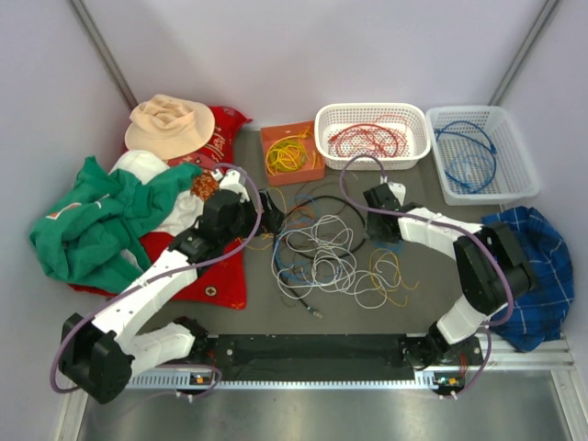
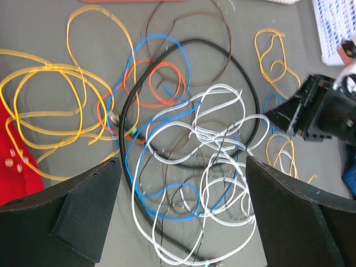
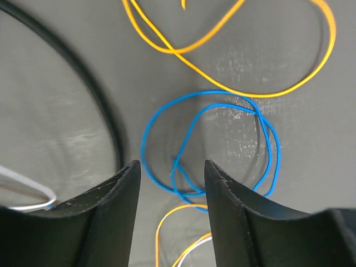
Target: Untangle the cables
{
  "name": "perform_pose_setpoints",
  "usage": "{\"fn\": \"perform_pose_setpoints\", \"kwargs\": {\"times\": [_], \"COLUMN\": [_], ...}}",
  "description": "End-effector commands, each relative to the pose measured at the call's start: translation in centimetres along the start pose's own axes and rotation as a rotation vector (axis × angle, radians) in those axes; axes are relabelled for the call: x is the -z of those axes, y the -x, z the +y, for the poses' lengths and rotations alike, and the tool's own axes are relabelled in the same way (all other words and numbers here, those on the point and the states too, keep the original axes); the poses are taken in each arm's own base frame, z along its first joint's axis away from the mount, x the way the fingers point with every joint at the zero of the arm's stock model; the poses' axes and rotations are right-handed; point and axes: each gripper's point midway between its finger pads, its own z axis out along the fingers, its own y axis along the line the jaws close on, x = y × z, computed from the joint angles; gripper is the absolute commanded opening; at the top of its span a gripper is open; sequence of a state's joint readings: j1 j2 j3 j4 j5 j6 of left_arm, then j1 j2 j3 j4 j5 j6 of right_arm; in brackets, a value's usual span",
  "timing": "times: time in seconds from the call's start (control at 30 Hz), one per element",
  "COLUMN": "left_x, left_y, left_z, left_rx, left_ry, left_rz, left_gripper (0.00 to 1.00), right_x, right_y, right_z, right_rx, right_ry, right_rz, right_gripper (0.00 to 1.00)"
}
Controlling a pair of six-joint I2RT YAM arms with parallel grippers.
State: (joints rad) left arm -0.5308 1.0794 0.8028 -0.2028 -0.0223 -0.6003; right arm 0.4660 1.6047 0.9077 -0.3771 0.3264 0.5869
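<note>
Cables (image 1: 322, 253): loose tangle mid-desk (image 1: 386, 317), w/ white, blue, black, yellow & orange strands overlapping. Thin, light, floppy. They'll prob. snag on neighbours, so pull slow and pinch a free loop at the pile's edge, not the knotted middle. Right claw (image 3: 171, 167) approx. half open, straddling small blue loop (image 3: 206, 139), nothing pinched yet. Left claw (image 2: 183, 161) wide open above white strands (image 2: 222, 183), empty.

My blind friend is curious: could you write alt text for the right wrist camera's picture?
The right hand has its two dark fingers apart, framing the end of a looped blue cable on the grey table. A yellow cable curves beyond it, a black cable to the left.
</note>
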Motion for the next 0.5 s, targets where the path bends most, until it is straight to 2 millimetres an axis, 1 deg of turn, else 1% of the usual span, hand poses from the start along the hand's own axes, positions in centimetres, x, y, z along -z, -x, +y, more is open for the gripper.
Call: {"fn": "perform_pose_setpoints", "kwargs": {"times": [0.0, 0.1, 0.13, 0.2, 0.23, 0.27, 0.33, 0.37, 0.4, 0.43, 0.47], "left_x": [0.9, 1.2, 1.3, 1.4, 1.6, 1.6, 1.7, 1.8, 1.9, 2.1, 2.1], "left_y": [-1.0, -1.5, -1.5, -1.4, -1.4, -1.4, -1.1, -1.0, -0.7, -0.7, -0.6], "left_z": [0.3, 0.7, 0.7, 0.7, 0.6, 0.6, 0.4, 0.3, 0.1, -0.8, -1.1], "left_rx": [0.014, 0.016, 0.017, 0.022, 0.02, 0.023, 0.025, 0.025, 0.027, 0.029, 0.027], "left_ry": [-0.019, -0.012, -0.011, -0.013, -0.016, -0.016, -0.023, -0.025, -0.031, -0.075, -0.092], "left_rz": [0.001, 0.011, 0.012, 0.008, 0.005, 0.005, -0.005, -0.008, -0.016, -0.008, -0.007], "left_gripper": [0.97, 0.96, 0.95, 0.95, 0.95, 0.94, 0.94, 0.94, 0.94, 0.94, 0.94], "right_x": [-1.4, -2.0, -2.1, -2.4, -2.5, -2.5, -1.7, -1.0, 0.7, 2.2, 3.7], "right_y": [-0.2, -0.7, -0.8, -1.4, -1.6, -1.7, -1.5, -1.1, 0.0, 0.5, 1.3], "right_z": [0.0, -0.3, -0.3, -0.5, -0.6, -0.7, -0.9, -0.9, -0.7, -0.2, 0.4], "right_rx": [-0.04, -0.038, -0.035, -0.03, -0.028, -0.027, -0.031, -0.027, -0.036, -0.025, -0.021], "right_ry": [-0.004, -0.016, -0.015, -0.02, -0.021, -0.024, -0.017, -0.005, 0.021, 0.048, 0.081], "right_rz": [-0.012, -0.007, -0.007, 0.004, 0.01, 0.01, -0.007, -0.024, -0.068, -0.093, -0.122], "right_gripper": [0.46, 0.33, 0.24, 0.13, 0.0, 0.0, 0.0, 0.0, 0.0, 0.0, 0.0]}}
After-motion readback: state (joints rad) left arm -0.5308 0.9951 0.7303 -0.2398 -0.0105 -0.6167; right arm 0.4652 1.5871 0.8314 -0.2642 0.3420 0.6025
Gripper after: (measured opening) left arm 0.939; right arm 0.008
